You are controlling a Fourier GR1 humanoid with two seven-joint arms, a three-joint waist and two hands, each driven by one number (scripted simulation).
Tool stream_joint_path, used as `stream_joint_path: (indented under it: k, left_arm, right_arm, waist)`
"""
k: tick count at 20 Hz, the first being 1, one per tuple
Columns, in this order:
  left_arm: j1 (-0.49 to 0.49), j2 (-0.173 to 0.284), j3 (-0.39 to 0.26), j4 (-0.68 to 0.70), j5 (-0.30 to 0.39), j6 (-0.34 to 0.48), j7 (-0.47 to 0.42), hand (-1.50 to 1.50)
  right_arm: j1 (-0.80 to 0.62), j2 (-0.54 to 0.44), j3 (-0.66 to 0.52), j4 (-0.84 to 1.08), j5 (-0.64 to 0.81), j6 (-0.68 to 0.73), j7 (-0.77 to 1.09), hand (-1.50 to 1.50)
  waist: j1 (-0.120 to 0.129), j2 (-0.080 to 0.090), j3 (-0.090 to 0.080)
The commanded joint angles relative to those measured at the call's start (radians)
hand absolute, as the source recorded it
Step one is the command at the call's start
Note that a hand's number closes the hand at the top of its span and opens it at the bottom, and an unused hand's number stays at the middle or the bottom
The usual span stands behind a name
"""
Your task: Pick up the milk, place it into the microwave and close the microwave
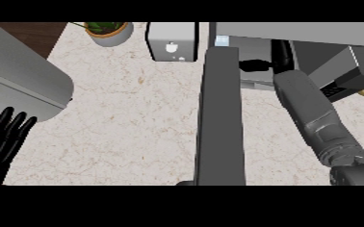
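Note:
The microwave (284, 31) stands at the back right, and its dark grey door (220, 120) swings wide open toward me. A small pale blue and white thing (222, 40), probably the milk, shows just inside the cavity at its left wall, mostly hidden by the door's far end. My right forearm reaches into the opening. My right hand (256, 66) sits low in the cavity, a little right of and nearer than the pale thing, and I see no contact between them. At the lower left edge my left hand (14, 130) rests open, fingers up.
A white and grey boxy appliance (173, 41) stands left of the microwave. A potted plant (108, 31) is at the back. A large grey rounded object (28, 86) fills the left side. The open door divides the marble counter (135, 120).

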Motion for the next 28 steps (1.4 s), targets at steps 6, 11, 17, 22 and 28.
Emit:
stream_joint_path:
  k: [6,11,17,22,28]
  left_arm:
    - [-0.028,-0.035,-0.103,-0.001,-0.023,-0.006,0.044,1.5]
    - [-0.024,-0.061,-0.158,0.002,-0.038,-0.009,0.06,1.5]
    - [-0.025,-0.073,-0.349,-0.041,-0.099,0.135,0.12,1.5]
    - [-0.077,-0.073,-0.38,0.0,-0.131,0.127,0.145,1.5]
    - [-0.137,-0.06,-0.443,0.021,-0.19,0.149,0.138,1.5]
  right_arm:
    - [0.128,0.045,-0.089,0.012,-0.104,0.207,-0.13,-1.5]
    - [0.189,0.051,-0.112,0.006,-0.143,0.389,-0.192,-1.5]
    - [0.288,0.117,-0.092,-0.02,-0.153,0.454,-0.243,-1.5]
    - [0.379,0.084,-0.057,-0.106,-0.165,0.529,-0.245,-1.5]
    - [0.543,0.093,-0.016,-0.267,-0.19,0.56,-0.22,-1.5]
  waist:
    - [-0.044,-0.023,-0.002]
    - [-0.062,-0.031,-0.003]
    - [-0.086,-0.044,-0.004]
    - [-0.102,-0.05,-0.006]
    - [-0.115,-0.055,-0.007]
